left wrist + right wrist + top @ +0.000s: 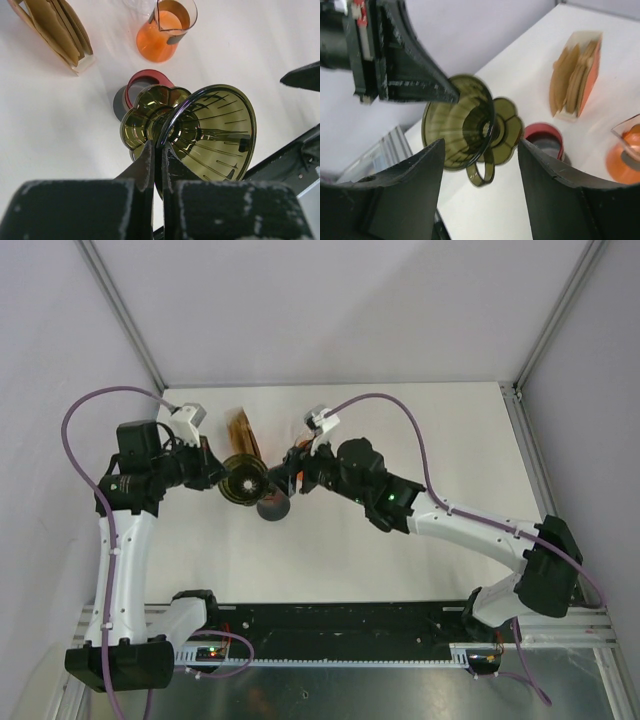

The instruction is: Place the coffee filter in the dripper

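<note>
Pinching the rim of the olive dripper (pixel 210 130), the left gripper (pixel 157 150) has its fingers pressed together and holds the cone roughly upright, mouth facing up. Coffee filters (pixel 55 30) stand in an orange holder (pixel 592 75) on the table (pixel 420 440), just beyond on the far side (upright, packed together). Right of the dripper, the right gripper (pixel 480 145) faces it with fingers apart, gripping nothing.

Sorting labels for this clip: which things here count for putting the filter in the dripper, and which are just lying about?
For the job: dripper, filters, left tool gripping the dripper.
Lying about: orange beaker, red-rimmed cup.
</note>
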Controlling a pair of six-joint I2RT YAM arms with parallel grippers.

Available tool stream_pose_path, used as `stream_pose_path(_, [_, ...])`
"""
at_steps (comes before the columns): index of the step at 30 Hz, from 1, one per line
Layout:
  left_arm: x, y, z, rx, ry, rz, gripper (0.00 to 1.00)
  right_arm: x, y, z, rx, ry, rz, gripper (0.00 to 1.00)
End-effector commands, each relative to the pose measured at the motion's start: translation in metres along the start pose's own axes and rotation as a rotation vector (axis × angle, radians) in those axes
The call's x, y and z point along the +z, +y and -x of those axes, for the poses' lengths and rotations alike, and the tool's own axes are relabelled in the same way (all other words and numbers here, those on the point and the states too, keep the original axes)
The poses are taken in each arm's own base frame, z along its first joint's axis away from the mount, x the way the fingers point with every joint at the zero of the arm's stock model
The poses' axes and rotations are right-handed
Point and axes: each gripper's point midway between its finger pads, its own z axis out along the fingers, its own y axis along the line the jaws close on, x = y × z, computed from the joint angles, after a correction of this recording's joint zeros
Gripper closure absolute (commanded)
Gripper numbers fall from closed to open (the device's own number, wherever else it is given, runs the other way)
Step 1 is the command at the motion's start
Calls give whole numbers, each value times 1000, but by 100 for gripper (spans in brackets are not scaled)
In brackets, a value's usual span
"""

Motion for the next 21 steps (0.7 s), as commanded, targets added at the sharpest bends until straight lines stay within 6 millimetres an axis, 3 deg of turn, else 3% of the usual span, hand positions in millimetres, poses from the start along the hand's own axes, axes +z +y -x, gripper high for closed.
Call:
stream_pose_path(1, [-8, -4, 35, -111, -125, 27, 100, 16, -11, 47, 62, -151, -57, 36])
stream_pose_path(6, [-9, -9, 42, -146, -145, 6, 100, 38, -34, 34, 35, -94, -148, 37])
stream_pose_path(13, [-6, -6, 43, -163, -147, 14, 100, 61, -30, 21, 6, -11, -128, 45])
stream_pose_path(17, [-5, -6, 44, -160, -152, 12, 100, 71, -31, 12, 4, 49, -117, 69])
stream_pose_path(21, [-2, -4, 42, -155, -145, 11, 100, 69, -39, 10, 3, 75, -129, 96])
